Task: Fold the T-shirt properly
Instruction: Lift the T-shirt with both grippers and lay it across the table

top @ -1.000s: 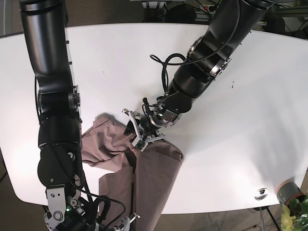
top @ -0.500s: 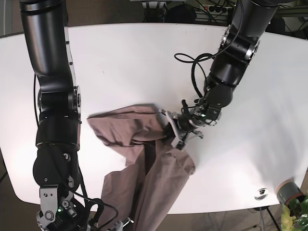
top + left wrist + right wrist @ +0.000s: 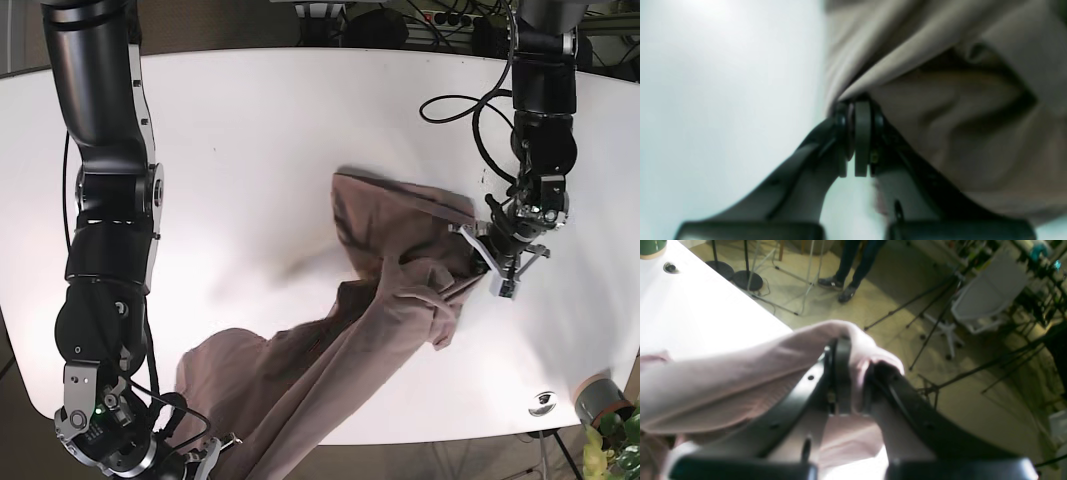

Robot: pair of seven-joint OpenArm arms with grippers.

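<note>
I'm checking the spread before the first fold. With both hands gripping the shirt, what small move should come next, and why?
Probably lower both hands toward the table. The right hand pinches the T-shirt high above the table, so the cloth hangs from there, bunched and twisted, while the left hand holds its end low over the table.

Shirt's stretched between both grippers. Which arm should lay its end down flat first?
Probably left. The left gripper holds the T-shirt low over the table; the right gripper holds its end high above the table.
</note>
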